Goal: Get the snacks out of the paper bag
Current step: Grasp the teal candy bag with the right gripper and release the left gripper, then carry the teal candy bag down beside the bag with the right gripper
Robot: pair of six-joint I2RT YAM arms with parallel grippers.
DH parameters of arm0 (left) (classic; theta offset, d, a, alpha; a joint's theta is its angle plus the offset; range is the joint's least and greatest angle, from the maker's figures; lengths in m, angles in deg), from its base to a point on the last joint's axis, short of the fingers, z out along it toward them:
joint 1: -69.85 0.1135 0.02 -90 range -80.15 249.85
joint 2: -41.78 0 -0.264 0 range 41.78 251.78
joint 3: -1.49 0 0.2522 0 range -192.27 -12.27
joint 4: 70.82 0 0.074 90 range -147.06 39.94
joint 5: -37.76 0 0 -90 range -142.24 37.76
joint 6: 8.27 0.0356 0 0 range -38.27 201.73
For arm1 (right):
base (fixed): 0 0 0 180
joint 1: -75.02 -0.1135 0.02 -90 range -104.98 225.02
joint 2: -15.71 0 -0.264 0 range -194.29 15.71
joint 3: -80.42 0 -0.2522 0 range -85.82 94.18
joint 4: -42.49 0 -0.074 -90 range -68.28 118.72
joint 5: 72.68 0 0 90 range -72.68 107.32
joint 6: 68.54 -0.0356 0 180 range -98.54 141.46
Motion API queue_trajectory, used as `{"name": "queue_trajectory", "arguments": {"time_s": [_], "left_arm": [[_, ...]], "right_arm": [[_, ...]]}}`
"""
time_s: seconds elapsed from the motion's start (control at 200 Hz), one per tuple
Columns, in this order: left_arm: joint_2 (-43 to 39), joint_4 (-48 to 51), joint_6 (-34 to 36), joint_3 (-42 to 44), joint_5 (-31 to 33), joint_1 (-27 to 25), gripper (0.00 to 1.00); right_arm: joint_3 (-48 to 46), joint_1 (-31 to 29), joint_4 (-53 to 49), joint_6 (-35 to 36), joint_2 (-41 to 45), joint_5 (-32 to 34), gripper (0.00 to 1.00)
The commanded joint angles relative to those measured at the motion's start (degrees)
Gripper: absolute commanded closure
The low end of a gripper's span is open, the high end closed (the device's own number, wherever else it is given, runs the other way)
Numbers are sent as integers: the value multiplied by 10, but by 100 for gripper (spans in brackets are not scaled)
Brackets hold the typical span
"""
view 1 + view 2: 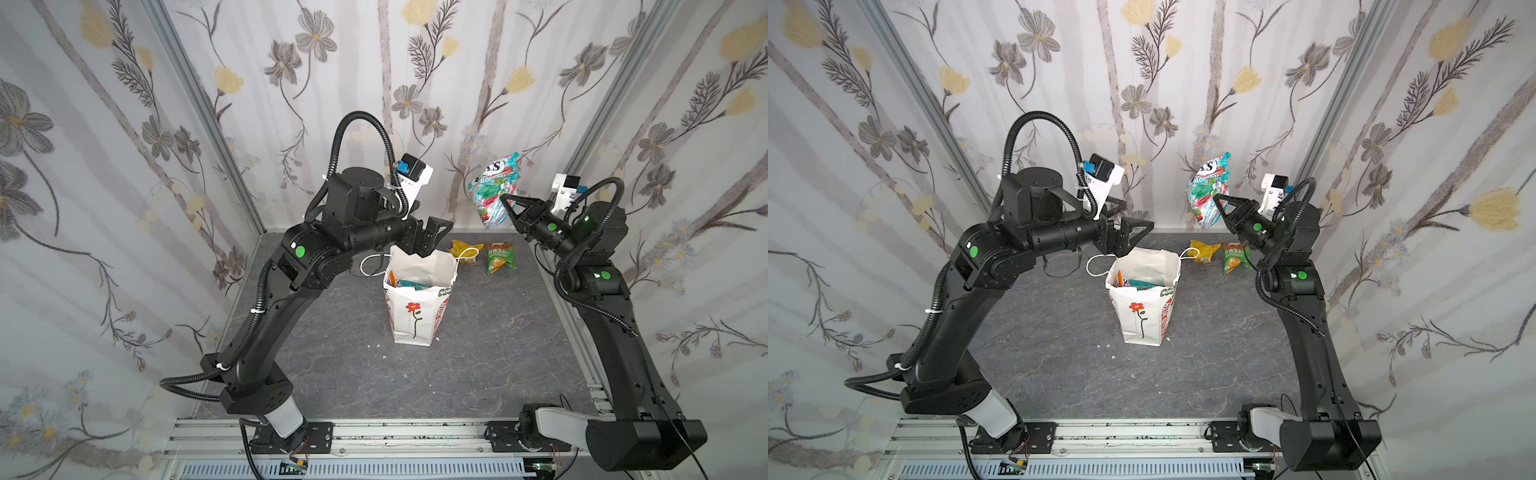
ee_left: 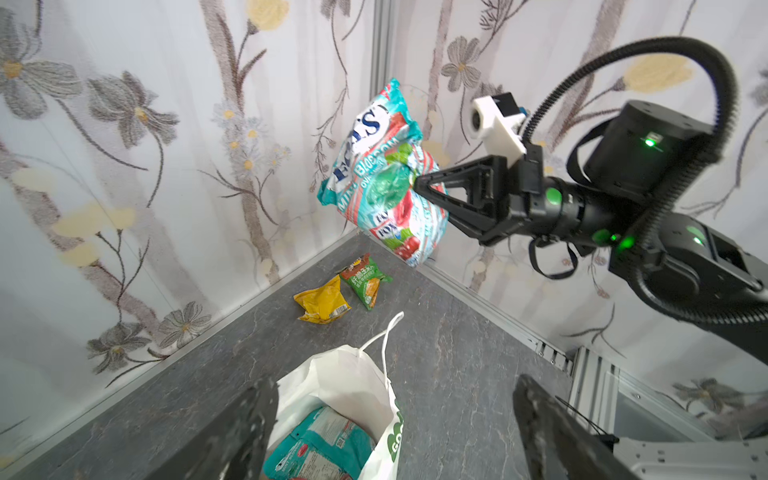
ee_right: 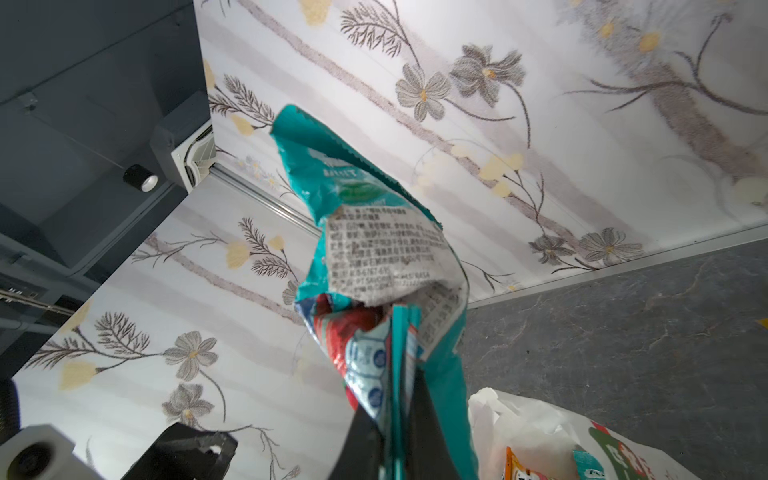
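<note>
Handling: teal-white packet (image 1: 492, 187) judged light, soft, crinkly, slippery foil, crushable contents; best pinched at flat seam or side fold, not puffed middle; right hand (image 1: 505, 197) clamped on teal-white packet's side edge, holding it aloft near back wall, well above counter (image 1: 332, 365); left hand (image 1: 434, 239) spread wide, empty, just above bag (image 1: 415, 311) mouth; teal packet (image 2: 324, 444) inside bag; yellow packet (image 1: 461, 249), green packet (image 1: 500, 257) on counter behind bag
</note>
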Motion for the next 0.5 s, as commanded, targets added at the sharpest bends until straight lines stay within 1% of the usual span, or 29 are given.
{"name": "queue_trajectory", "arguments": {"time_s": [0.0, 0.22, 0.425, 0.495], "left_arm": [[-14, -62, 45, 28, -53, -2, 7], [-10, -17, 72, 30, -45, -8, 3], [3, 18, 83, 23, -47, -8, 1], [6, 24, 85, 21, -48, -8, 1]], "right_arm": [[-11, 25, 32, -2, -14, -18, 100], [-73, 71, 26, 41, -49, -15, 100], [-130, 77, 19, 78, -84, -9, 100], [-145, 77, 13, 89, -100, -16, 100]]}}
